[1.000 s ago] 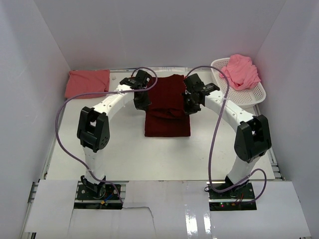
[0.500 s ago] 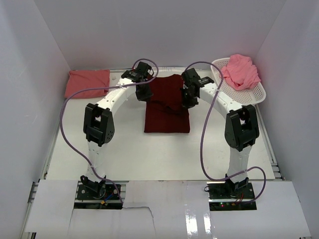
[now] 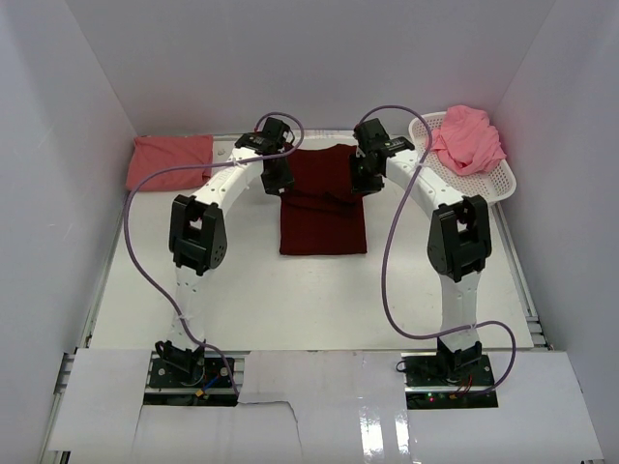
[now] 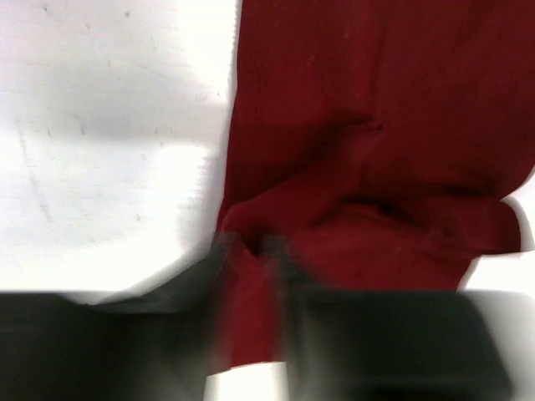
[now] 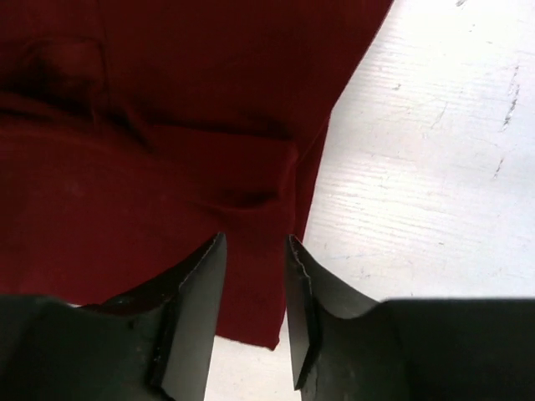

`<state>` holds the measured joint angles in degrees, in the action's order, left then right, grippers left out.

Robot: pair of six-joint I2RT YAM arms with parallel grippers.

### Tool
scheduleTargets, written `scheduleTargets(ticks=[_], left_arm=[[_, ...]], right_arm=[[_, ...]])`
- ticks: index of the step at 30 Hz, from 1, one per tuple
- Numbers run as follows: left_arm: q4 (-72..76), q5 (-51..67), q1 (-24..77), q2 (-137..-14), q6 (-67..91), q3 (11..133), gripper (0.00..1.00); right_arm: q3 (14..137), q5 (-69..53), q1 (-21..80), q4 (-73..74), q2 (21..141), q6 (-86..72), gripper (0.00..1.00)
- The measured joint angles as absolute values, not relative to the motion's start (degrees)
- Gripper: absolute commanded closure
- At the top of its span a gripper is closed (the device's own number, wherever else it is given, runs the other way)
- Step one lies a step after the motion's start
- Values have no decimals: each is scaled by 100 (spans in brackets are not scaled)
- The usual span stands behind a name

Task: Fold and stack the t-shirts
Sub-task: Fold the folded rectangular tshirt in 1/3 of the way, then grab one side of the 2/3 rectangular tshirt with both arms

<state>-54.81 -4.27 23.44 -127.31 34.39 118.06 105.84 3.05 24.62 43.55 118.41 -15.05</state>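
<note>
Your left gripper (image 4: pixel 251 251) and right gripper (image 5: pixel 255 249) have moved farther back along the maroon t-shirt (image 3: pixel 323 208). Each one's jaws stand slightly parted, cloth below them.

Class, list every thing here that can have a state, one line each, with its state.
maroon t-shirt, folded, middle rumpled
salmon t-shirt, folded, lying flat
basket, upright, holding one shirt
light pink t-shirt, crumpled, in basket
left claw, slightly open over maroon t-shirt's edge
right claw, slightly open over maroon t-shirt's edge
</note>
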Motion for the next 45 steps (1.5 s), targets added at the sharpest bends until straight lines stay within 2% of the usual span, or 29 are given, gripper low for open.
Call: scheduleTargets(ticks=[2, 7, 10, 14, 16, 19, 23, 29, 36, 45], left_arm=[[-5483, -408, 2329, -12890, 3404, 11898, 2], [-5395, -537, 2272, -13037, 3454, 12049, 2], [-5081, -572, 2244, -12866, 3454, 11968, 2], [-4438, -311, 2220, -11959, 3457, 10774, 2], [-4250, -187, 2228, -11456, 3476, 10162, 2], [-4075, -176, 2241, -10954, 3520, 9494, 2], [-3900, -272, 2248, -10951, 3566, 9098, 2], [-3726, -489, 2228, -11524, 3658, 9174, 2], [-3409, -545, 2222, -12057, 3776, 9719, 9], [-3120, -624, 2222, -12213, 3795, 9810, 14]], right_arm=[[10667, 416, 2449, 4344, 11959, -1492, 55], [10530, 624, 2443, 4071, 11933, -1481, 55], [10071, 290, 2434, 3701, 11673, -1476, 58], [9463, -744, 2377, 3277, 11393, -1573, 60], [9297, -1033, 2368, 3081, 11395, -1638, 57], [9072, -1262, 2335, 2906, 11430, -1704, 55], [9059, -1256, 2246, 2687, 11695, -1715, 54], [9253, -1063, 2169, 2644, 12156, -1579, 54], [9832, -873, 2147, 2635, 12287, -1411, 54], [10348, -609, 2147, 2700, 12420, -1170, 55]])
